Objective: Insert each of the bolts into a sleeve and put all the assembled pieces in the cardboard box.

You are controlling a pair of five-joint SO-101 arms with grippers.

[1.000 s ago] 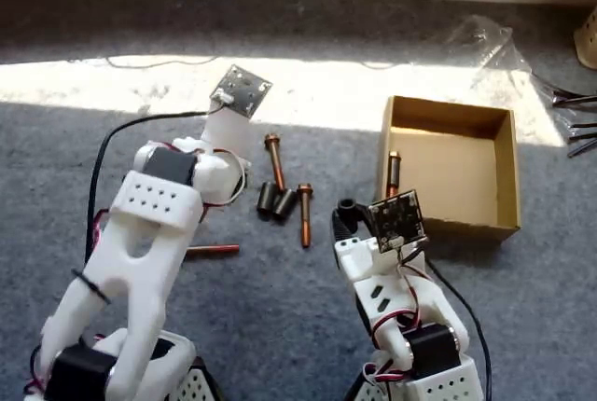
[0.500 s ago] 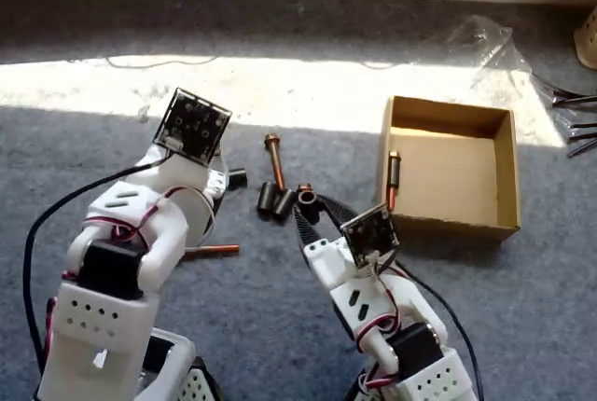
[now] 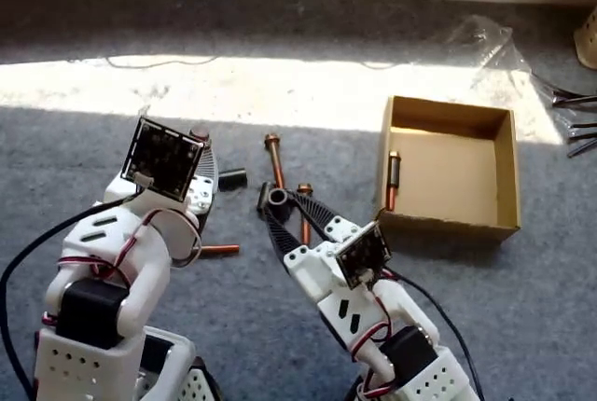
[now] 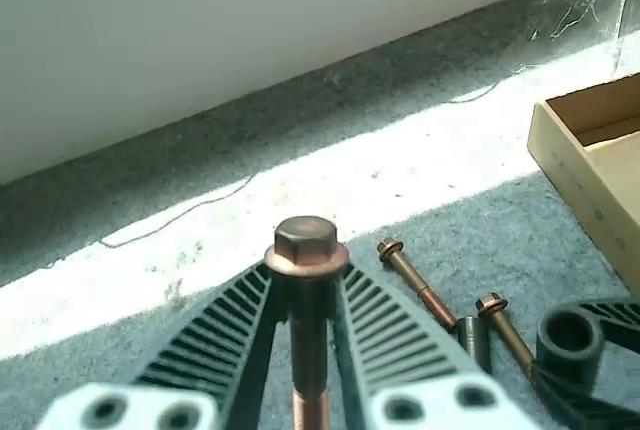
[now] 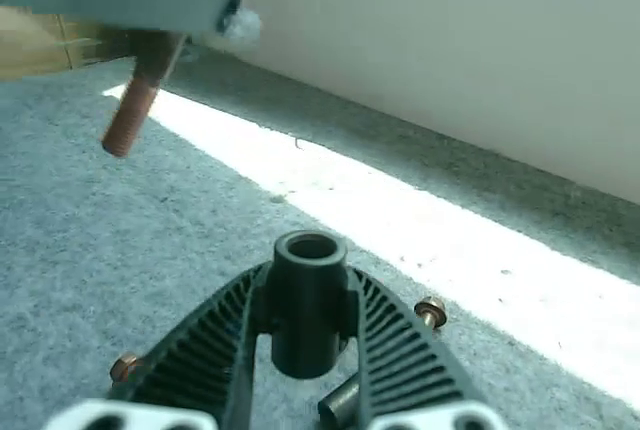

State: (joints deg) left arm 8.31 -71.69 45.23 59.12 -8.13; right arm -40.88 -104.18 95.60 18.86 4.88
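Copper-coloured and hex-headed, a long bolt (image 4: 305, 248) is standing head-up in the left gripper (image 4: 306, 275), whose ribbed black fingers are pinching the shank just under the head. The right gripper (image 5: 310, 295) is clamping a short black cylindrical sleeve (image 5: 310, 310) with its open bore facing upward.

A second ago the left arm was stretching over the loose parts and the right gripper was waiting by the near wall of the brown cardboard box (image 3: 508, 177). Now the left arm is sitting drawn back toward ten o'clock with its bolt raised, and the right one is holding its sleeve close to the centre of the grey carpet (image 3: 233, 326). The two held parts are now lying near each other but still apart. From the right wrist, the bolt's tip is hanging above and off to one side of the bore.

That is looking like the lining-up stage, with insertion not yet made. One assembled piece (image 3: 393, 175) is already resting in the box at three o'clock. A spare black sleeve (image 3: 232, 178) and a second loose bolt (image 3: 273, 159) are lying around eleven o'clock, and a third bolt (image 3: 213, 250) at eight o'clock.
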